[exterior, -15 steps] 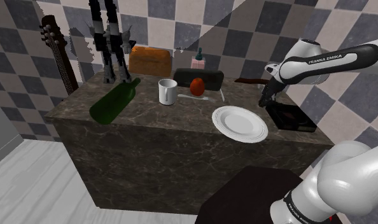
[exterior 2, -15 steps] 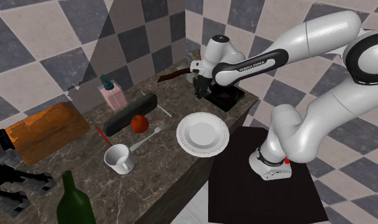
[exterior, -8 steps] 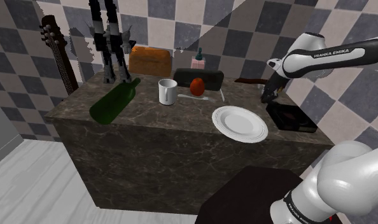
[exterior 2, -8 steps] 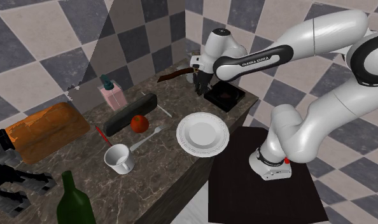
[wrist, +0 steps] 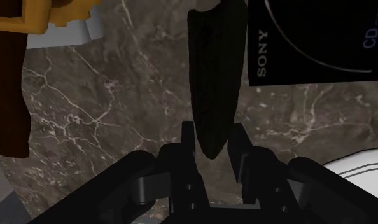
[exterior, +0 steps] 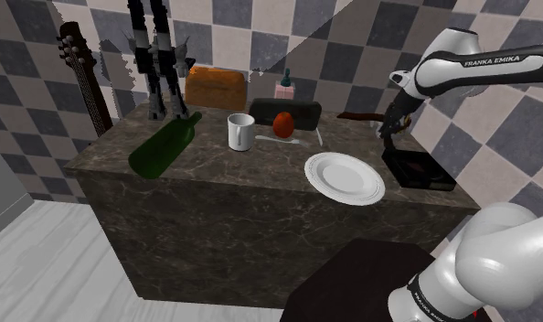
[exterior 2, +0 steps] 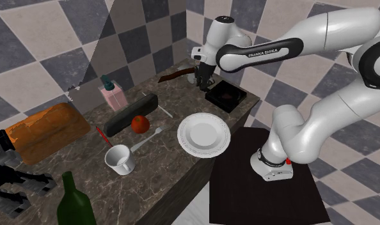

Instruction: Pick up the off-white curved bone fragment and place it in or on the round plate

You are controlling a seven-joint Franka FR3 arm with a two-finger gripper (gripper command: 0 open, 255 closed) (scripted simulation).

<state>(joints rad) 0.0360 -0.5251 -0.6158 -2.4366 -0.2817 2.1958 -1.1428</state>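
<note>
A dark, almost black curved fragment (wrist: 213, 70) is clasped between the two fingers of my gripper (wrist: 212, 137), which is shut on it. It hangs lifted off the marble counter. In the shoulder view the gripper (exterior: 392, 125) hovers above the counter's far right, beyond the round white plate (exterior: 345, 177). In the second exterior view the gripper (exterior 2: 201, 81) is behind the plate (exterior 2: 203, 135), over the counter's back corner. A slice of the plate's rim (wrist: 366, 167) shows beside one finger in the wrist view.
A flat black disc player (exterior: 418, 169) lies just beside the gripper, also seen as the black box (wrist: 315, 38). A long brown object (exterior: 356, 115) lies behind. Further along stand a white mug (exterior: 240, 131), a red apple (exterior: 282, 123), a green bottle (exterior: 165, 145) and bread (exterior: 215, 87).
The gripper has risen from the counter with the dark fragment in it and drifted slightly toward the shoulder view's right. Nothing else has moved.
</note>
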